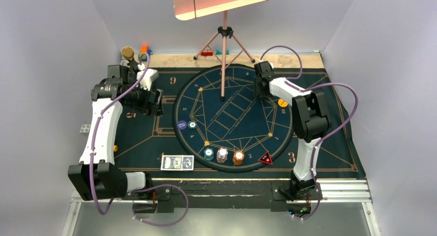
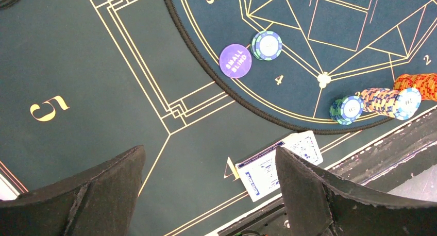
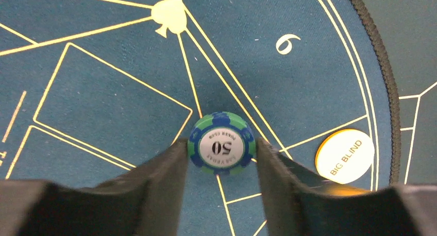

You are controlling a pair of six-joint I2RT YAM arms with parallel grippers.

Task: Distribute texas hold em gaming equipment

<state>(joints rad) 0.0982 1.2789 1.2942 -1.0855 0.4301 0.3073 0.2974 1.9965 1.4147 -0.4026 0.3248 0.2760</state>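
A: Right hand (image 3: pixel 219 147) pinches the green chip (image 3: pixel 221 143) by its rim, near the far edge of the worktop (image 1: pixel 293 60), beside the yellow disc (image 3: pixel 344 156).
B: We set it flat, then open slowly. Left hand (image 2: pixel 209 149) is wide, empty.

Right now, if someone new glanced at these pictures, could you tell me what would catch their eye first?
The right gripper pinching a green-and-blue 50 chip over the round felt, beside the BIG BLIND disc, draws the eye first. Next come the three chip stacks along the felt's near edge, with the red-black triangular marker to their right.
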